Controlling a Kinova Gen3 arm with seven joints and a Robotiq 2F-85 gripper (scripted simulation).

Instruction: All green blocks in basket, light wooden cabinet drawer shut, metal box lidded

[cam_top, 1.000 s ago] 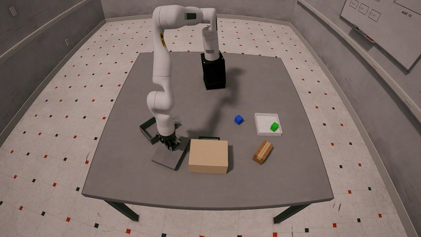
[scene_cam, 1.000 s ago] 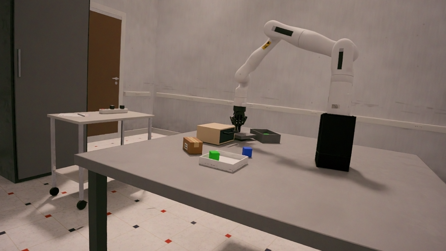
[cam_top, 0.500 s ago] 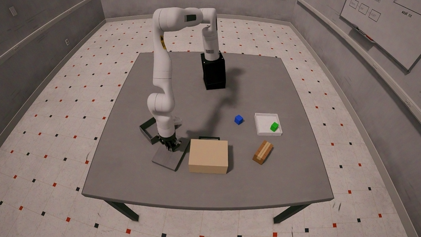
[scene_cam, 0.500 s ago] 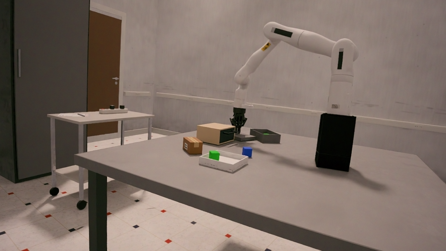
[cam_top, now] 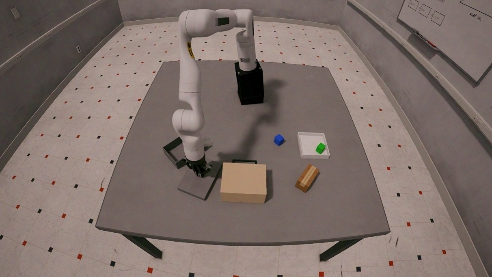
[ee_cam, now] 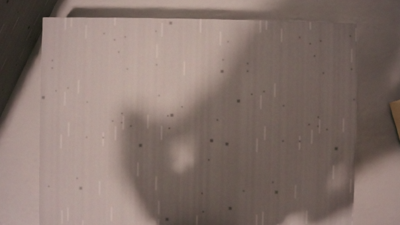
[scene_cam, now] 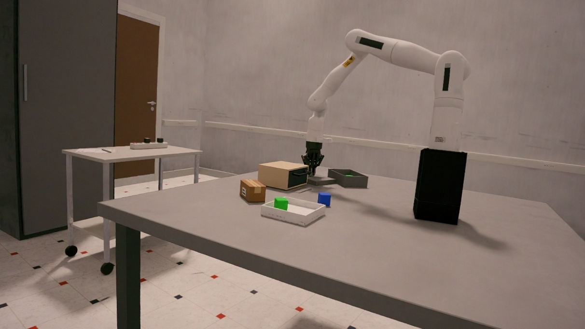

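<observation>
Grey walls enclose the table (cam_top: pixel 240 220) (scene_cam: pixel 368 245). Your claw (cam_top: pixel 201 172) (scene_cam: pixel 311 171) looks narrow, gripping the lid (cam_top: pixel 197 187) (scene_cam: pixel 321 180) (ee_cam: pixel 99 83). Lower it level, releasing once supported; from above, the metal box (cam_top: pixel 171 159) (scene_cam: pixel 354 182) (ee_cam: pixel 13 40), a green block (scene_cam: pixel 348 175) inside, sits at ten o'clock, the basket (cam_top: pixel 313 157) (scene_cam: pixel 286 216) towards three.

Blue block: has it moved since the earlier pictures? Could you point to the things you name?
No; in the top view, the blue block (cam_top: pixel 279 140) (scene_cam: pixel 324 199) sits just left of the white basket (cam_top: pixel 314 156) (scene_cam: pixel 286 216), as before.
</observation>
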